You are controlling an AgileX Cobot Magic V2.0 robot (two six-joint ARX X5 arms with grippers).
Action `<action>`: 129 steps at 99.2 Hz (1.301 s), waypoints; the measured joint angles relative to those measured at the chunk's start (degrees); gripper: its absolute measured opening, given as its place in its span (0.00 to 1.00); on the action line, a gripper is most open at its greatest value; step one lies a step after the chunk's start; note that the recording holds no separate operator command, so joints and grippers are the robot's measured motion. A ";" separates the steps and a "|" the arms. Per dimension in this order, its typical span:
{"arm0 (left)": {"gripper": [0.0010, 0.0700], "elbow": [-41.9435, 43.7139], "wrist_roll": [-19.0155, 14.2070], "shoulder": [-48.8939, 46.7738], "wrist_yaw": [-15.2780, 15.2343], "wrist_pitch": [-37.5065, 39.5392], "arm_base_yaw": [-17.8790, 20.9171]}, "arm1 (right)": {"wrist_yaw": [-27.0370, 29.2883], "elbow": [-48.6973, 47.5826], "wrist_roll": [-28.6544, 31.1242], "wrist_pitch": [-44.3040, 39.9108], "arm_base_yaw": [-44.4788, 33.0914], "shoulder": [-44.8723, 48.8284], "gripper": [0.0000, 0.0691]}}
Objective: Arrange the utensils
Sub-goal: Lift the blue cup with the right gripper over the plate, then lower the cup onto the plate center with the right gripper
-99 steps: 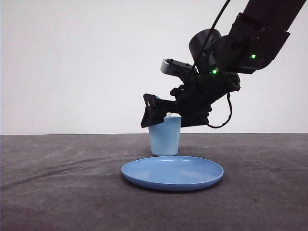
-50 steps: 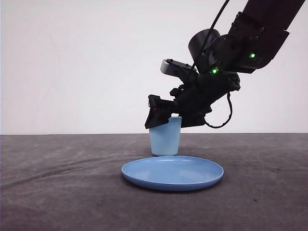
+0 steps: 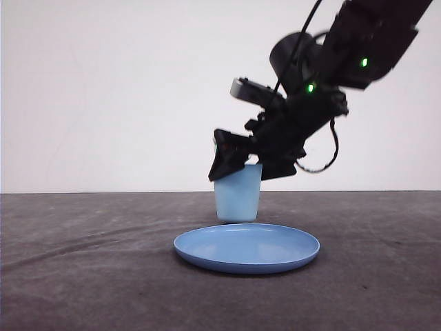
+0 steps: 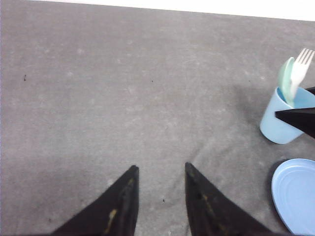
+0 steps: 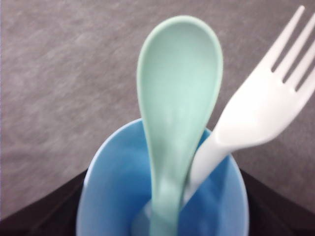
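Front view: right gripper tilted down over the light blue cup, hiding its rim; jaw spread not readable. Round blue plate just before the cup on grey table.

Left wrist view: left gripper parted, holding nothing, over bare table. Well aside, mint spoon and white fork upright in the cup.

Right wrist view: spoon and fork leaning together inside the cup.

mint-green spoon, white fork, light-blue cup
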 joint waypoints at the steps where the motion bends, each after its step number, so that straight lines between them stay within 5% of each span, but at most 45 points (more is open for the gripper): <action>1: 0.22 0.00 0.00 0.00 0.00 0.00 0.00 | -0.02 0.00 0.00 -0.39 0.07 -0.37 0.67; 32: 0.22 0.00 0.00 0.00 0.00 0.04 0.00 | 0.11 -2.60 0.02 -6.82 2.01 -10.71 0.67; 83: 0.22 0.00 0.02 0.00 0.00 0.07 0.00 | 3.41 -25.83 0.02 -5.53 8.70 -32.63 0.67; 129: 0.22 0.00 0.00 0.00 -0.02 0.07 0.00 | 4.79 -31.10 -0.02 5.09 11.67 -30.67 0.67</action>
